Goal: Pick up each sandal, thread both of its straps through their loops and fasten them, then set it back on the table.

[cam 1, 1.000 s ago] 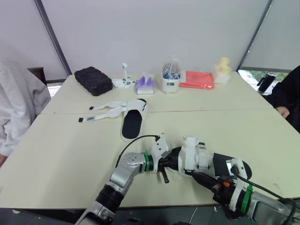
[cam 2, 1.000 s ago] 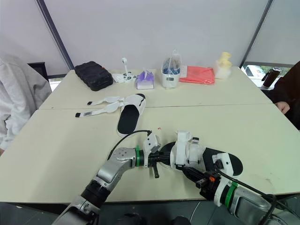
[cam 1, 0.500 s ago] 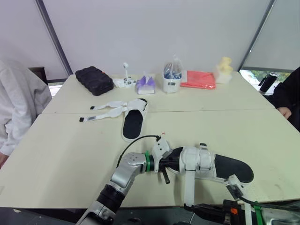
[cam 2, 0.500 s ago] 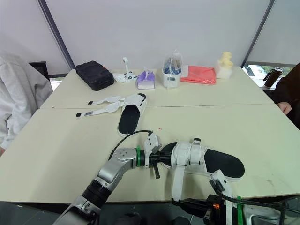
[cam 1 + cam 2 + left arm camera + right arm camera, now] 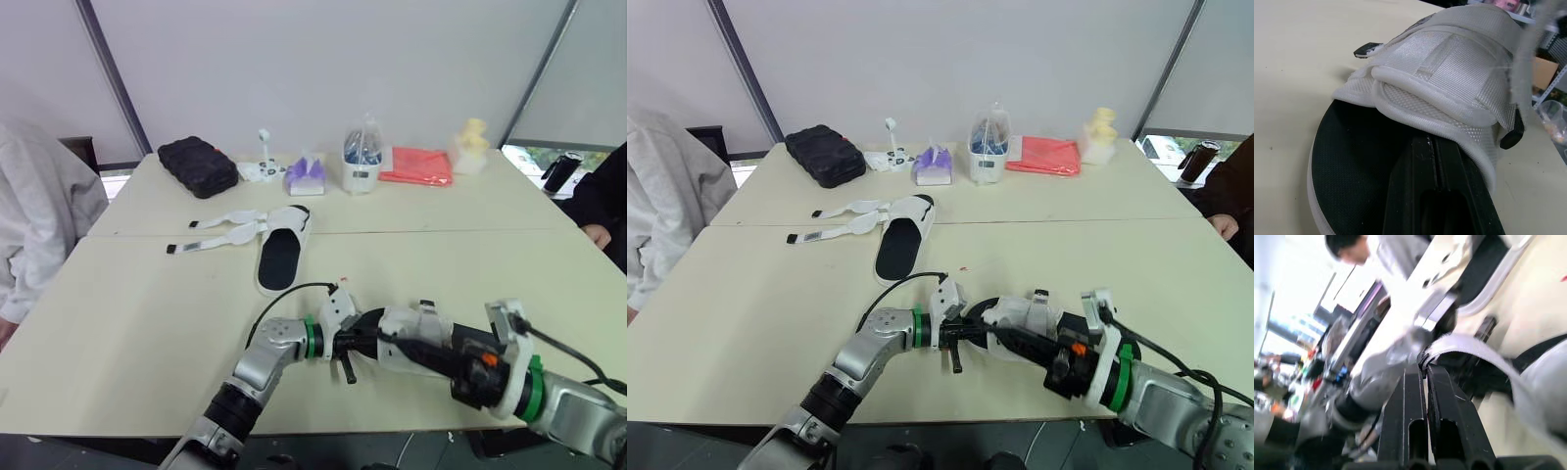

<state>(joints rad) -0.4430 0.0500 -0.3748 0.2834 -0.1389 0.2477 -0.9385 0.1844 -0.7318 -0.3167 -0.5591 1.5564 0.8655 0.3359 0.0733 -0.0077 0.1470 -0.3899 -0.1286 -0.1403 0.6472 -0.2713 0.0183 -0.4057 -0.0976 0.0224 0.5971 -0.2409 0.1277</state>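
**Pincers both at the near sandal, one strap pinched**

Left pincer (image 5: 345, 345) sits at lower centre of the head views. Its fingers (image 5: 1435, 181) are pressed together on the black insole of the near sandal (image 5: 411, 321), tucked under the white upper band. By the look of it, it pins the sandal rather than grips it. The right pincer (image 5: 1424, 368) comes in from the lower right and is closed on a white strap (image 5: 1469, 345) of that sandal. Whether the sandal rests on the table (image 5: 137, 313) or is just lifted cannot be told. Nor can it be told whether the strap has passed its loop, so this sandal looks mid-fastening.

The far sandal (image 5: 279, 257), centre-left, lies flat with its loose straps (image 5: 211, 230) splayed toward the left. All of its work remains.

Along the top of the table, a clear tub (image 5: 361, 168) holds something bluish, too small to name. Tissue pokes out of a purple box (image 5: 302, 178), and a black case (image 5: 198, 166) is closed.
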